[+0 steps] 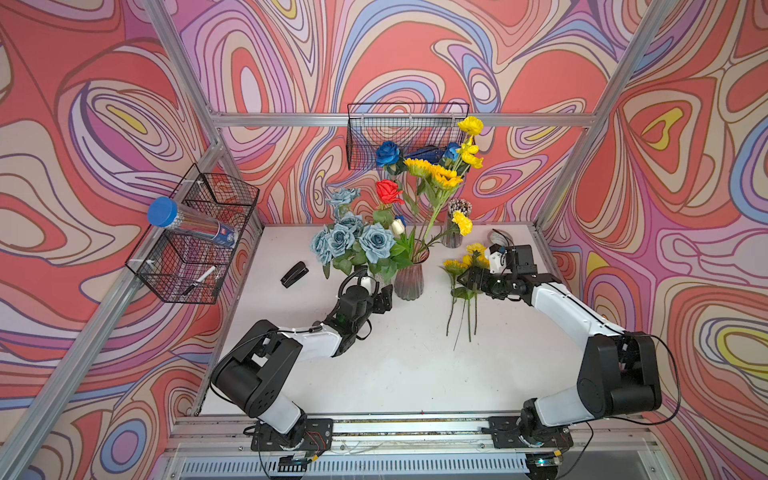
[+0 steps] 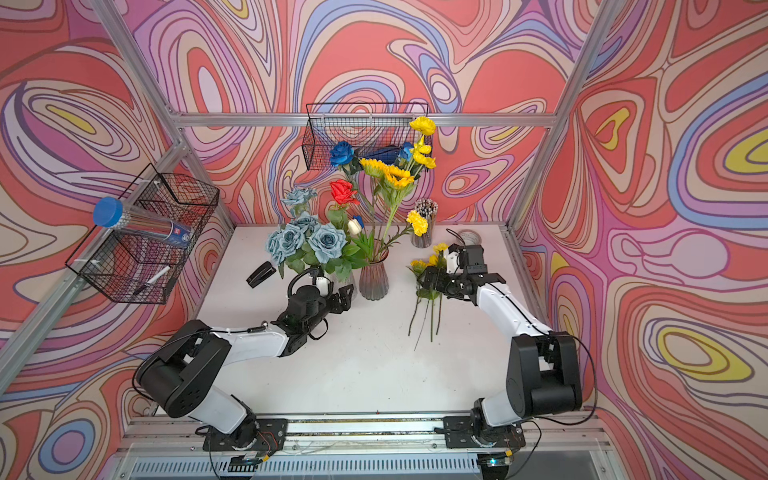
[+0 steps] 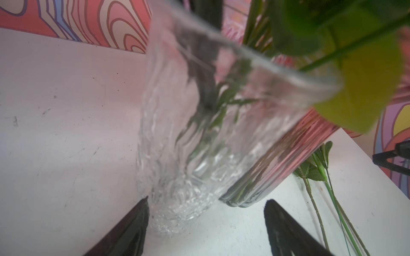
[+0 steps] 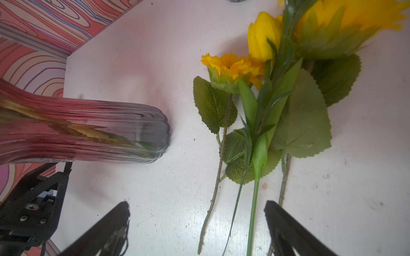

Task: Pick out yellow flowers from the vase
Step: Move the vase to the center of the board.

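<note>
A few yellow flowers [image 1: 461, 266] lie on the table [image 1: 395, 365] just beside the vase [image 1: 409, 280], on its right-arm side, with their stems pointing toward the arm bases. Among them the right wrist view shows a small sunflower [image 4: 230, 66], a tulip [image 4: 261, 37] and a large sunflower [image 4: 346, 20], their leaves overlapping. More yellow stands in the vase: sunflowers [image 1: 436, 174], carnations [image 1: 471, 124] high above it, and one lower carnation [image 1: 462, 222]. With them stand blue roses [image 1: 387, 153], a red rose [image 1: 388, 191] and a white tulip [image 1: 397, 226].

The right gripper [image 4: 197, 203] hovers over the lying stems, jaws spread wide and holding nothing; the stems run between its fingers.

The left gripper [image 3: 206, 200] is on the vase's other side, jaws apart and empty. A clear vase [image 3: 188, 133] of grey-blue roses [image 1: 376, 241] stands right against the vase. One fingertip [image 3: 142, 206] is near the clear vase, well above its foot; whether it touches cannot be told.
</note>
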`<action>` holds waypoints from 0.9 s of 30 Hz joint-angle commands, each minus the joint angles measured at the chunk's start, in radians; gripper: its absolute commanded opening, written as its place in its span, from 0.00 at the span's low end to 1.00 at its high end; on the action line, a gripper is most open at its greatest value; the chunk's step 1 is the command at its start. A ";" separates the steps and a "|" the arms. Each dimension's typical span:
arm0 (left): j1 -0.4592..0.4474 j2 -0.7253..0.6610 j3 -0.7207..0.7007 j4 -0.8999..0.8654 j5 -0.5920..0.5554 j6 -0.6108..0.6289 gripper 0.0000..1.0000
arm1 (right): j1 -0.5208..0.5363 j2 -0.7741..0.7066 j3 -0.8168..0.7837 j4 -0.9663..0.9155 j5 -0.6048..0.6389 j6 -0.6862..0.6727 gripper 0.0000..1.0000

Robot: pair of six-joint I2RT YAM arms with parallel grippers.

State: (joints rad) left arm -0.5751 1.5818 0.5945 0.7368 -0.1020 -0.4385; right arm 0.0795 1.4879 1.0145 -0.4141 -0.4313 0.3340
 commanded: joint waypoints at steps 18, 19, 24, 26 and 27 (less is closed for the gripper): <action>0.046 0.061 0.085 -0.053 -0.124 0.025 0.84 | 0.003 -0.030 -0.010 0.006 -0.030 0.005 0.98; 0.048 0.063 0.087 -0.054 -0.128 0.025 0.83 | 0.002 -0.031 -0.010 0.006 -0.030 0.005 0.98; 0.057 0.063 0.096 -0.070 -0.165 0.029 0.84 | 0.003 -0.036 -0.011 0.006 -0.035 0.005 0.98; 0.059 0.057 0.096 -0.078 -0.181 0.034 0.84 | 0.003 -0.038 -0.013 0.004 -0.035 0.005 0.98; 0.060 0.055 0.096 -0.084 -0.182 0.039 0.84 | 0.004 -0.039 -0.013 0.005 -0.036 0.005 0.98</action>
State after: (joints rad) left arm -0.5278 1.6325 0.6701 0.6769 -0.2310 -0.4152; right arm 0.0799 1.4734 1.0142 -0.4126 -0.4610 0.3347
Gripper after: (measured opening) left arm 0.837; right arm 0.983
